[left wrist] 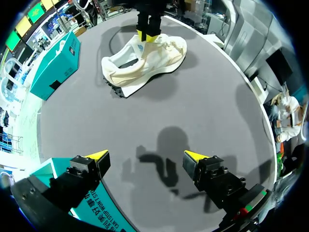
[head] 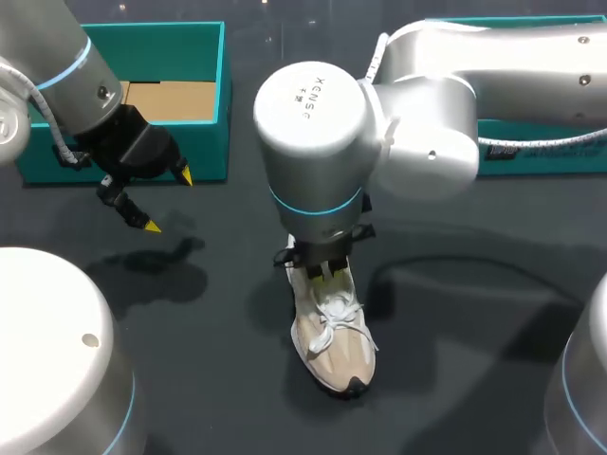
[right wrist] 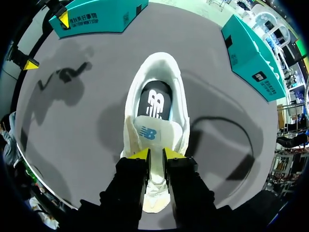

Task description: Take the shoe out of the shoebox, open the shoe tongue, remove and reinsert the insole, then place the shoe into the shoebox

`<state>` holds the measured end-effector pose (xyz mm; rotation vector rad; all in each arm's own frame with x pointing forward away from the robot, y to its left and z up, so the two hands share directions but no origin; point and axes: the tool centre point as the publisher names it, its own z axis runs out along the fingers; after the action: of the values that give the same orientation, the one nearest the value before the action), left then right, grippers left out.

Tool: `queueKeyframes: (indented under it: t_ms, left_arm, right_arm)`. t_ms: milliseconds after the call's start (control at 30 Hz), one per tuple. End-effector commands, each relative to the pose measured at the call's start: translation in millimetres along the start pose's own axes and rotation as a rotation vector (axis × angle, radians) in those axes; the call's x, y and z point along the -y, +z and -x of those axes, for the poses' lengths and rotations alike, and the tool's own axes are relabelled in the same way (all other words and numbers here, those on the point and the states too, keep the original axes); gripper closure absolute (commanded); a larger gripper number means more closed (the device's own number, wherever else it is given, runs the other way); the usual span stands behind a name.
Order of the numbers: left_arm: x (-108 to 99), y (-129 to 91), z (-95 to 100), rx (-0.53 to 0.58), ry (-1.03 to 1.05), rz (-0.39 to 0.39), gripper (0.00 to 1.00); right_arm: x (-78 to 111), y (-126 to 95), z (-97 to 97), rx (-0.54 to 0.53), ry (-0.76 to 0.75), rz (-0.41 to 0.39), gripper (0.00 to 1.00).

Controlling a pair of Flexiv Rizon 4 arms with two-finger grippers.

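Shoe (head: pixel 334 353), just 1, has its tongue (right wrist: pixel 148 133) pinched by the right claw (right wrist: pixel 156 154); left claw (left wrist: pixel 146 155) gapes empty near 2 teal boxes (right wrist: pixel 96 21) (right wrist: pixel 251 55).

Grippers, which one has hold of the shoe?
The right gripper: it pinches the shoe tongue. The left gripper is open and holds nothing, near the teal shoebox.

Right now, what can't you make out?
Shoe heel: head view, right arm covers it.
Insole forepart: right wrist view, under the tongue.
Shoebox inside: head view, left arm blocks part.
Teal box at right: lid or box, right arm hides most.
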<state>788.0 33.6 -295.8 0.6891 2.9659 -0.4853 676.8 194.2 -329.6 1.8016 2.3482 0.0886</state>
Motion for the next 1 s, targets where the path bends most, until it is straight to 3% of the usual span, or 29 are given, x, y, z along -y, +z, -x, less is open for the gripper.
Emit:
queueKeyframes:
  t_ms: [33,400,733,1000]
  left_arm:
    - [0.1,-0.6,-1.2,0.001,0.001,0.002,0.0]
    - [0.1,-0.6,-1.2,0.001,0.001,0.002,0.0]
    - [0.1,-0.6,-1.2,0.001,0.001,0.002,0.0]
    - [0.1,-0.6,-1.2,0.001,0.001,0.002,0.0]
  right_arm:
    - [-10.3,20.2,2.6,-0.028,0.0,-0.038,0.8]
    - [-6.7,-4.8,1.0,0.016,-0.03,0.025,0.73]
    - [-15.7,26.4,0.6,-0.018,-0.044,-0.048,0.71]
    - [-16.2,-20.5,4.7,0.016,-0.105,0.061,0.69]
